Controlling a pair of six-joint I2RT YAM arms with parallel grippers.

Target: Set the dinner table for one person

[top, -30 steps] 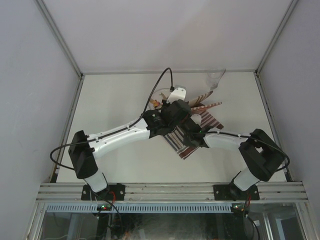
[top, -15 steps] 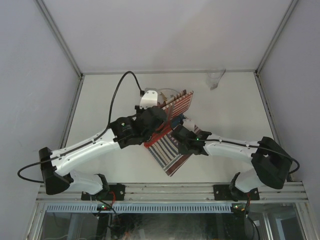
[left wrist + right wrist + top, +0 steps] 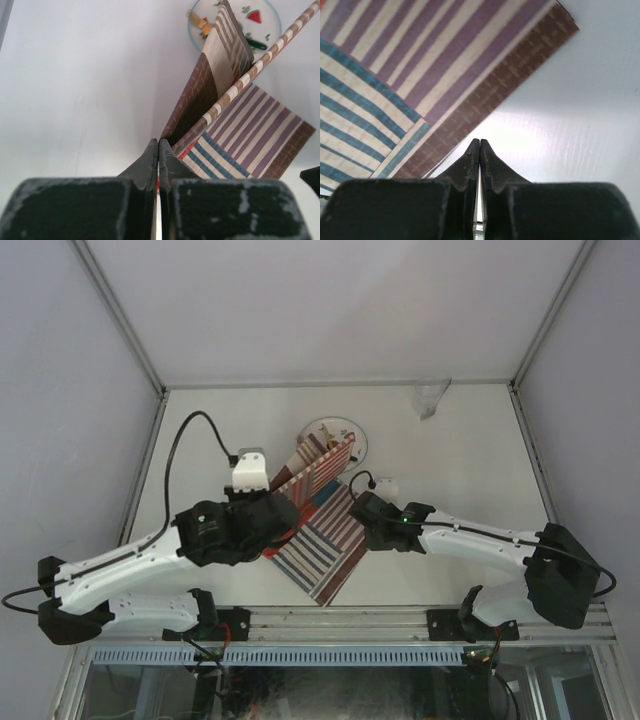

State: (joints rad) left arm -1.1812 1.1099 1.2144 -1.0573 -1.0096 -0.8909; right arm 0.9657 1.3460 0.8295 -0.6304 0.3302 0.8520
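Dinner table (image 3: 220,430) with a striped placemat (image 3: 322,545) half lifted
It spread wide and pale beneath both arms. The left gripper (image 3: 158,146) was clamped on the placemat's edge, holding up a fold that reached a small plate (image 3: 260,20). The right gripper (image 3: 479,146) had its fingers pressed together at the placemat's brown border.

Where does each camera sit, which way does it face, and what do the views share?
Top external: above and behind the arms, looking down on the dinner table, placemat and plate; both arms show.
Left wrist: on that wrist, facing along the shut left end effector toward the lifted placemat and plate.
Right wrist: on that wrist, facing down past the shut right end effector at the placemat.
Shared: all show the placemat.
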